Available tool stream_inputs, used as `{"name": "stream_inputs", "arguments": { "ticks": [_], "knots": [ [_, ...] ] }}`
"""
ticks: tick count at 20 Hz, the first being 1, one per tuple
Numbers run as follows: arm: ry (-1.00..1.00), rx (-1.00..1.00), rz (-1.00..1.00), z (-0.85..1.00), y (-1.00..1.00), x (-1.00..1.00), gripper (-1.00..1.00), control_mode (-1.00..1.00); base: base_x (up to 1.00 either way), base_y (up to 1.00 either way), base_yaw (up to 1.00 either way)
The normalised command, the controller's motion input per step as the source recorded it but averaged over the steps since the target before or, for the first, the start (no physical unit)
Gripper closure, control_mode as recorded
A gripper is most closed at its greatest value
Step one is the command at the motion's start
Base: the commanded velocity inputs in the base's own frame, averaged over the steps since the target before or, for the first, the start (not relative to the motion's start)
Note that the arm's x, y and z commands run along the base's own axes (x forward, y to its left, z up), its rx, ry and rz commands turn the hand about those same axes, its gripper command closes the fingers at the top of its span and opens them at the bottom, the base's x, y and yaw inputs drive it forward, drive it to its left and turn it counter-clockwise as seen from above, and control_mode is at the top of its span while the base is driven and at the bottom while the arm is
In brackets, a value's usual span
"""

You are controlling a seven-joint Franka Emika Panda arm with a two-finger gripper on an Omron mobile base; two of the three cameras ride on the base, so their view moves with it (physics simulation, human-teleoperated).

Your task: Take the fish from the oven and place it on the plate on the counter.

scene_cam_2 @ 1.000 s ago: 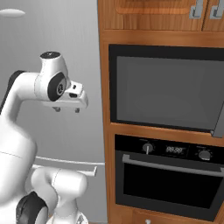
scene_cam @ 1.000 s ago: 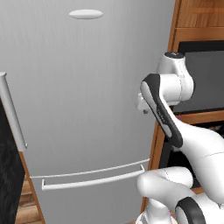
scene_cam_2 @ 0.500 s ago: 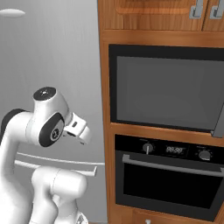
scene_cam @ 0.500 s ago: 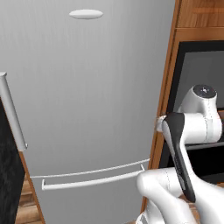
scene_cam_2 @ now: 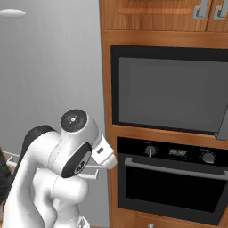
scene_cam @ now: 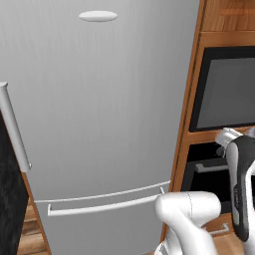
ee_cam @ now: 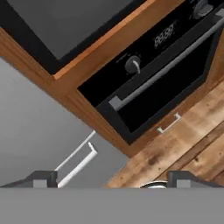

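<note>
One oven (ee_cam: 162,70) beyond end effector (ee_cam: 111,178)

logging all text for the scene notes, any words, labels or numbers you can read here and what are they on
Oven control-strip display: lit digits, too blurred to read for sure; perhaps "88:88".
Oven knobs: no readable markings.
Fridge, including its oval badge: no text.
Dark glass-fronted appliance above: no text.

The arm folds downward: its white elbow joint (scene_cam_2: 76,129), level with the dark glass-fronted appliance (scene_cam_2: 171,92) a second ago, now sits beside the oven (scene_cam_2: 171,178), near its control strip. In the left base view the forearm (scene_cam: 242,184) drops toward the lower right corner.
</note>
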Motion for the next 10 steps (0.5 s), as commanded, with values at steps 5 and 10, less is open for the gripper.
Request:
{"name": "stream_inputs", "arguments": {
  "ticks": [5,10],
  "knots": [
    [-0.34,0.25,-0.19,-0.35,-1.00,-0.21,-1.00,-1.00,0.00,0.00,0.00],
    [-0.37,0.28,-0.10,-0.79,-1.00,-0.20,-1.00,-1.00,0.00,0.00,0.00]
  ]
}}
